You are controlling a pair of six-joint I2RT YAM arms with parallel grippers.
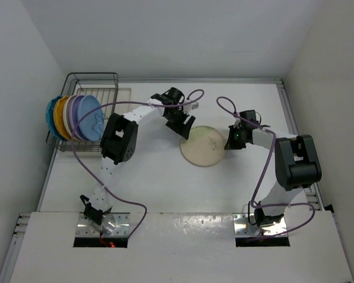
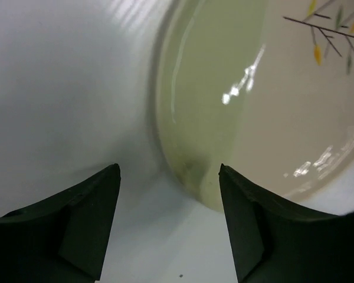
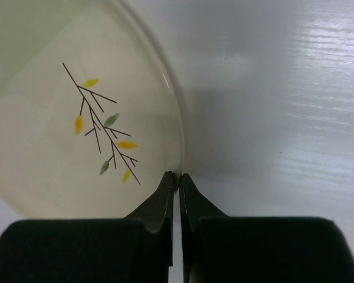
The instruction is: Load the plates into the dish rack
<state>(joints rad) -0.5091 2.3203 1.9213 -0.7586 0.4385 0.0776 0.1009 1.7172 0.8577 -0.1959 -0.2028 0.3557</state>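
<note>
The cream-and-pale-green plate (image 1: 203,146) with a small branch mark lies mid-table. My right gripper (image 1: 231,141) is shut on its right rim; in the right wrist view the jaws (image 3: 177,177) pinch the rim beside the branch mark (image 3: 103,127). My left gripper (image 1: 186,131) is open at the plate's upper left edge; in the left wrist view the pale green rim (image 2: 194,118) sits just beyond the open gripper (image 2: 168,171), nearer the right finger. The dish rack (image 1: 91,79) at the far left holds several plates on edge: teal (image 1: 50,115), orange (image 1: 62,118), lavender (image 1: 78,115), light blue (image 1: 93,121).
A cream drip tray (image 1: 125,94) sticks out on the rack's right side. White walls close in the table at the left, back and right. Purple cables loop over both arms.
</note>
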